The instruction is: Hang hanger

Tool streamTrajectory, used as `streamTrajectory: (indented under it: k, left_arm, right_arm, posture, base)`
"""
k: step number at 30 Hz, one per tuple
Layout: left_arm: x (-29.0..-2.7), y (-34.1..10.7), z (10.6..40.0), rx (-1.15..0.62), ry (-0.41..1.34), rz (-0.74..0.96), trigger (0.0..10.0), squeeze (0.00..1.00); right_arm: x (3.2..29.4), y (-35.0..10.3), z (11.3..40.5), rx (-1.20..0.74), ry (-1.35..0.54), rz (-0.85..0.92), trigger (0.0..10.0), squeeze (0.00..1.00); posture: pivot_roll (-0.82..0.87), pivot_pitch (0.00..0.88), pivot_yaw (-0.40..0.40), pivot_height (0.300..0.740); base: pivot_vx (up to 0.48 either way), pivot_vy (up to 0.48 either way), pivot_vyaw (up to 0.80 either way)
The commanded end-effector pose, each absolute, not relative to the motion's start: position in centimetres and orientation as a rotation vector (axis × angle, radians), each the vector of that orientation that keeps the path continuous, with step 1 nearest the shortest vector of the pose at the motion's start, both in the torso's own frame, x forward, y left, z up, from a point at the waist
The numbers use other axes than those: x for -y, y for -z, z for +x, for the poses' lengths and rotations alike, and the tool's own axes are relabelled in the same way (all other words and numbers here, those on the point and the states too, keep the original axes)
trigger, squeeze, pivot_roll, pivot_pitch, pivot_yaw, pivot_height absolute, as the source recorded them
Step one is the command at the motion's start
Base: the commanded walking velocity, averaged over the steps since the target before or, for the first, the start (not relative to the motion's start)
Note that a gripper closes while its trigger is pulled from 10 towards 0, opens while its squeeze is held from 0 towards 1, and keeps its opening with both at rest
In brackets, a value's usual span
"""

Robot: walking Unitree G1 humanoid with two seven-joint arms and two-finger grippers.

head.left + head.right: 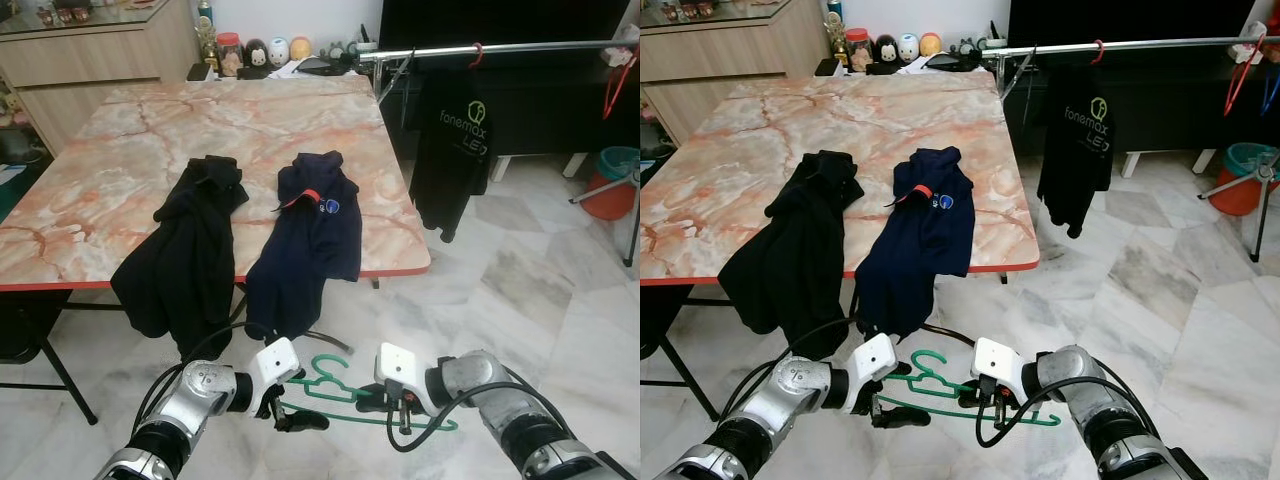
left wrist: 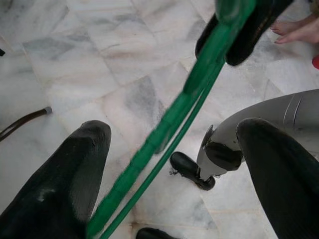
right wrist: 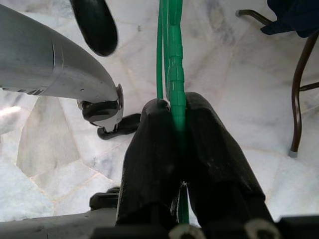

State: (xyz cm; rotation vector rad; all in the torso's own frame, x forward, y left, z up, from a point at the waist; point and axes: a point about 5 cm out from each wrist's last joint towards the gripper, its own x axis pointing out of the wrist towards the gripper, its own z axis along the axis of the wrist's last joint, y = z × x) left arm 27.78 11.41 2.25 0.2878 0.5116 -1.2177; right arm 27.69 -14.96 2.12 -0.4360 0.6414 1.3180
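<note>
One green hanger [image 1: 345,392], thin plastic with a curled hook, hangs low before me over the marble floor [image 1: 530,290]; my right gripper [image 3: 178,114] is clamped tight on its bar; my left gripper [image 2: 169,164] straddles the same bar with fingers spread, not touching; beyond the hanger stands the table [image 1: 200,130] edge draped with two dark shirts [image 1: 305,235]; farther right, past open floor, runs the clothes rail [image 1: 520,48].

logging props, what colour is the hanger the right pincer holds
Green hanger, clamped in the right pincer; clearest in the right wrist view.
</note>
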Motion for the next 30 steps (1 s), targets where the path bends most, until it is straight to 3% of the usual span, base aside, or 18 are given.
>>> streamTrajectory:
  k: [1,2,3,4,5,6,7,8,30]
  left_arm:
    - [-11.51,-2.40,28.06,-0.508,1.215,0.308,10.0,0.00]
    - [-11.50,-2.37,28.05,-0.509,1.215,0.306,8.7,0.00]
    - [-11.50,-2.34,28.03,-0.508,1.216,0.305,4.7,0.00]
    - [-11.49,-2.32,28.03,-0.507,1.215,0.304,4.4,0.00]
    - [-11.46,-2.29,28.02,-0.503,1.213,0.297,2.1,0.00]
    - [-11.45,-2.27,28.01,-0.502,1.211,0.293,0.7,0.00]
    - [-11.44,-2.25,28.00,-0.501,1.211,0.291,0.7,0.00]
    - [-11.46,-2.18,27.92,-0.502,1.214,0.287,0.0,0.00]
    - [-12.02,-2.12,28.03,-0.512,1.213,0.297,0.0,0.00]
  right_arm:
    - [14.61,-2.51,28.04,-0.619,-1.330,-0.433,10.0,0.00]
    - [14.58,-2.48,28.01,-0.622,-1.333,-0.434,10.0,0.00]
    - [14.56,-2.46,28.01,-0.623,-1.333,-0.434,10.0,0.00]
    - [14.56,-2.45,28.02,-0.624,-1.333,-0.434,10.0,0.00]
    - [14.54,-2.44,28.02,-0.624,-1.332,-0.433,10.0,0.00]
    - [14.52,-2.43,28.02,-0.625,-1.333,-0.432,10.0,0.00]
    - [14.51,-2.43,28.02,-0.625,-1.333,-0.431,10.0,0.00]
    - [14.43,-2.40,27.99,-0.626,-1.337,-0.431,10.0,0.00]
    - [13.87,-2.60,28.17,-0.625,-1.351,-0.440,10.0,0.00]
  posture:
    - [0.08,0.000,-0.013,0.740]
    - [0.08,0.000,-0.013,0.740]
    - [0.08,0.000,-0.014,0.740]
    - [0.08,0.000,-0.014,0.740]
    - [0.08,0.000,-0.015,0.740]
    - [0.08,0.000,-0.015,0.740]
    - [0.08,0.000,-0.015,0.740]
    - [0.08,0.000,-0.015,0.740]
    - [0.08,0.000,-0.017,0.740]
  base:
    - [0.000,0.000,0.00]
    - [0.000,0.000,0.00]
    - [0.000,0.000,0.00]
    - [0.000,0.000,0.00]
    - [0.000,0.000,0.00]
    - [0.000,0.000,0.00]
    - [0.000,0.000,0.00]
    - [0.000,0.000,0.00]
    - [0.000,0.000,0.00]
